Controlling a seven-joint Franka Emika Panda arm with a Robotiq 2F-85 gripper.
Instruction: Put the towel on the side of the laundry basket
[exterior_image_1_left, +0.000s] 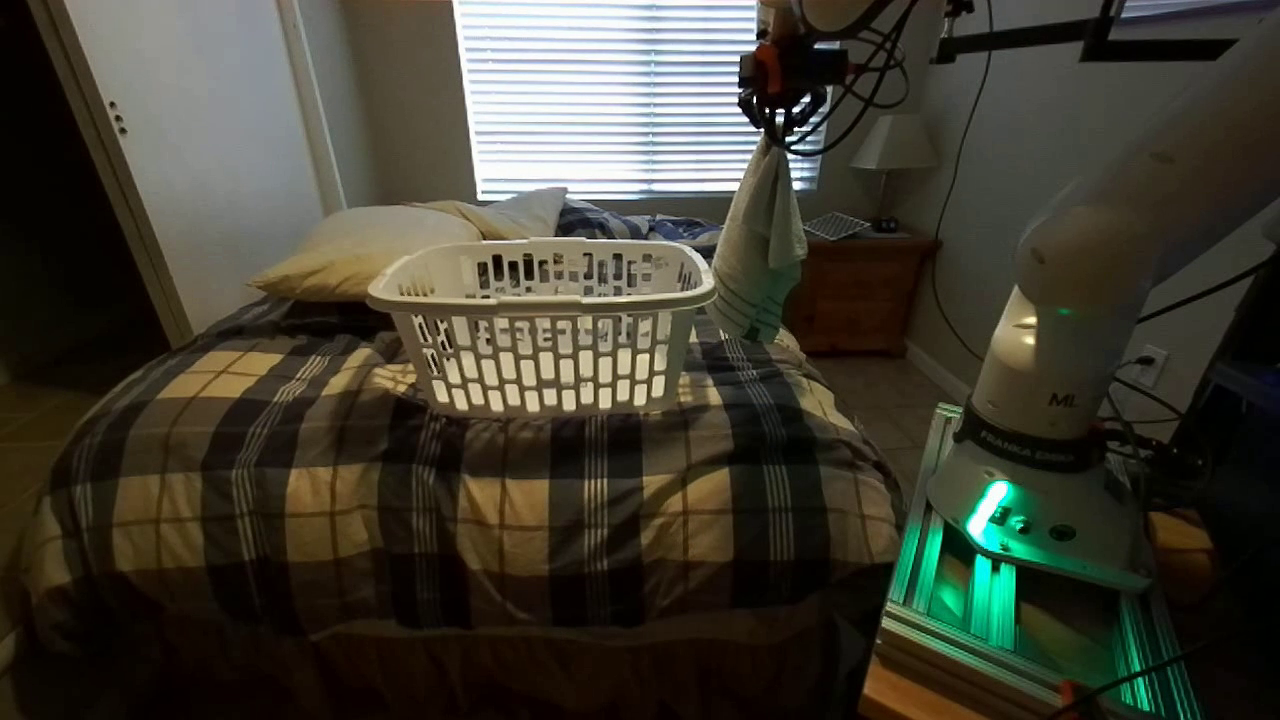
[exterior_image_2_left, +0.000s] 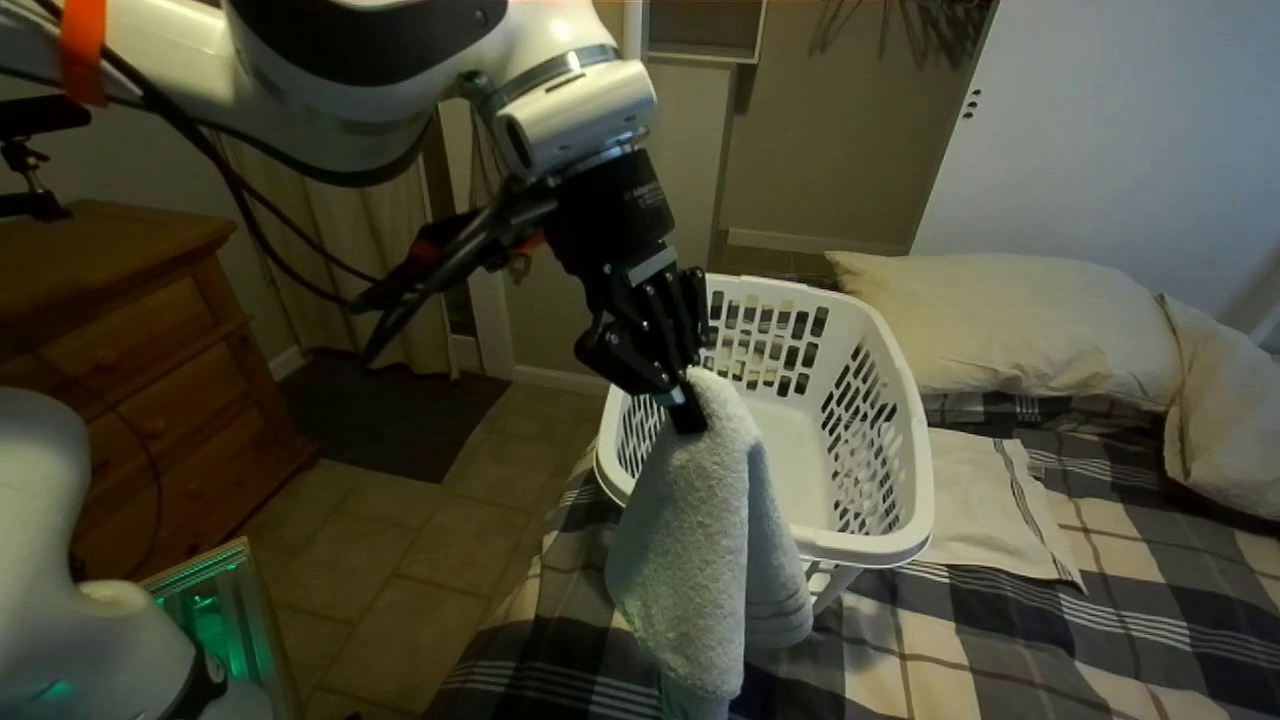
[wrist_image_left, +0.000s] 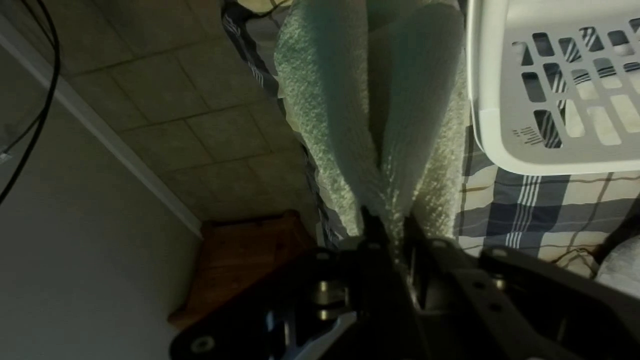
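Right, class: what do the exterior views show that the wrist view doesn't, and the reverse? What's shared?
Only the exterior views: the white robot base and, in an exterior view, the bright slatted window blind.
Only the wrist view: a close-up along the dark crease in the fluffy off-white towel.
Both: that towel pinched in the black two-fingered claw, the slotted white plastic basket, the navy plaid bedspread.

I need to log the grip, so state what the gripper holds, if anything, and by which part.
The towel, by its gathered top, pinched in the gripper; the rest hangs below. Whether that top is a corner can't be told.
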